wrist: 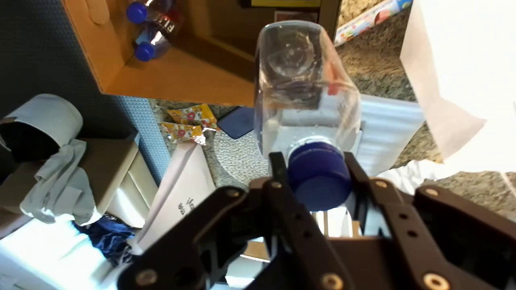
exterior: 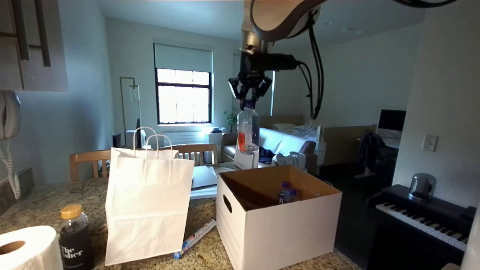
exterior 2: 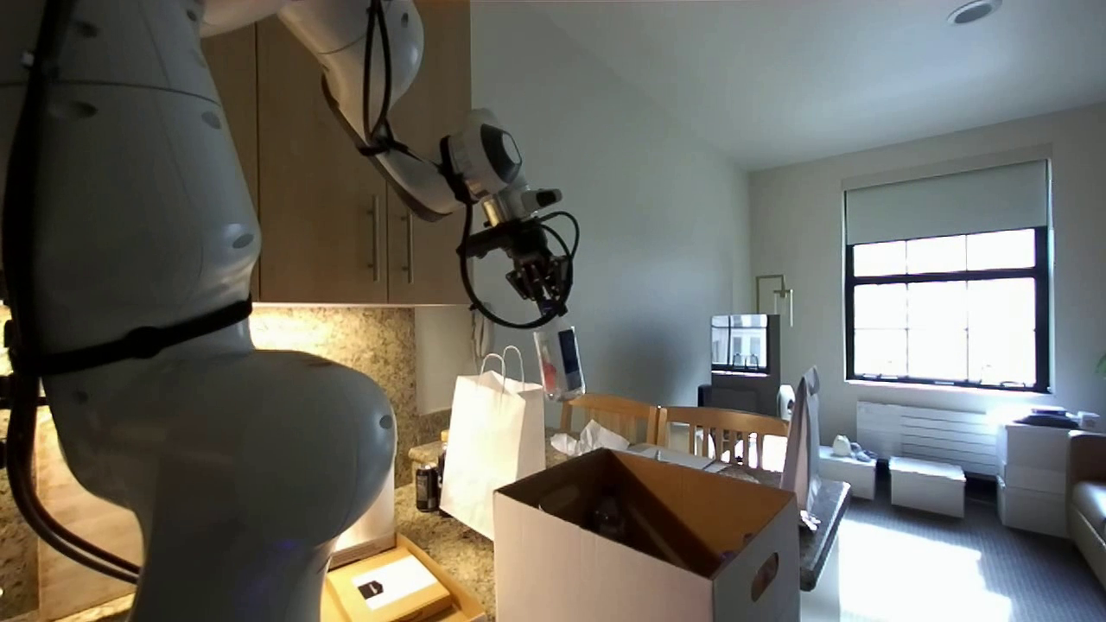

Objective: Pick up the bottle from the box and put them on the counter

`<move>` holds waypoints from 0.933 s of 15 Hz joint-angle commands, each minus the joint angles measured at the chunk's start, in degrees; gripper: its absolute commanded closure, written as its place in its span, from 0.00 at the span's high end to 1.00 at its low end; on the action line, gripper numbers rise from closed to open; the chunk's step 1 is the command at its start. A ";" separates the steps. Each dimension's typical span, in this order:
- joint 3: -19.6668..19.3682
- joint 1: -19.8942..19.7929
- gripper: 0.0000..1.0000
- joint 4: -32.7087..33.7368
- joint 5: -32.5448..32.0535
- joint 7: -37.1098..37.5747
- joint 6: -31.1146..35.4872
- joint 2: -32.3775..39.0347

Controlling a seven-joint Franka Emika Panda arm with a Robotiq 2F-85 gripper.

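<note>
My gripper (exterior: 248, 105) is shut on the blue cap of a clear bottle (exterior: 247, 129), which hangs upright in the air behind and above the white box (exterior: 290, 236). In an exterior view the gripper (exterior 2: 553, 307) and the tilted bottle (exterior 2: 559, 363) are above the box's (exterior 2: 596, 566) far side. In the wrist view the fingers (wrist: 315, 161) pinch the cap, and the bottle (wrist: 298, 96) overlaps the box's brown edge (wrist: 189, 86). Two more blue-capped bottles (wrist: 155, 38) are inside the box. The speckled counter (exterior: 204, 255) carries the box; it also shows in the wrist view (wrist: 371, 66).
A white paper bag (exterior: 150, 202) with handles stands beside the box. A candy tube (exterior: 197, 238) lies between them. A dark lidded jar (exterior: 77, 240) and a paper roll (exterior: 33, 251) are nearby. Yellow packets (wrist: 193, 114) and a dark flat object (wrist: 237, 122) lie behind the box.
</note>
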 commanded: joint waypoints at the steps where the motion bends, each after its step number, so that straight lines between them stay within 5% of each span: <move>1: 4.08 1.38 0.14 -3.84 1.74 -4.24 1.50 -1.47; 10: 11.31 8.29 0.14 -5.42 2.96 -14.24 -0.59 9.92; 11: 11.11 8.02 0.35 -6.10 2.95 -10.73 0.34 7.35; 14: 11.25 8.76 0.35 -5.85 2.80 -11.69 0.31 10.63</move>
